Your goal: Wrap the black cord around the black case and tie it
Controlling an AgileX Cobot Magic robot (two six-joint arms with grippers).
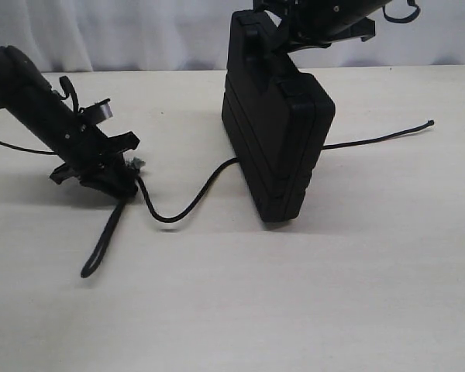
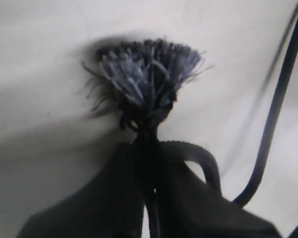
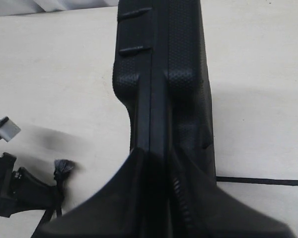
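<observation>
**Both end effectors clamped: cord on the left, case on the right**

Your left end effector (image 1: 122, 180) was closed on the black cord (image 1: 187, 208) just below its frayed knot (image 2: 146, 74), whose tuft stuck out past the fingertips. That arm slanted down low from the left, with its tip near the counter (image 1: 333, 294). The cord's narrow loop (image 1: 101, 246) trailed from the grip onto the counter towards the near side.

Your right end effector (image 1: 273, 40) came in from above at the back and was clamped on the upper edge of the black case (image 1: 277, 139). The case stood on edge, tilted, with its lower corner on the counter.

From the left grip the cord sagged in a curve to the case and passed out of sight there. It reappeared on the right, ending plain (image 1: 429, 122). Bare counter lay in front of the case and to its right.
</observation>
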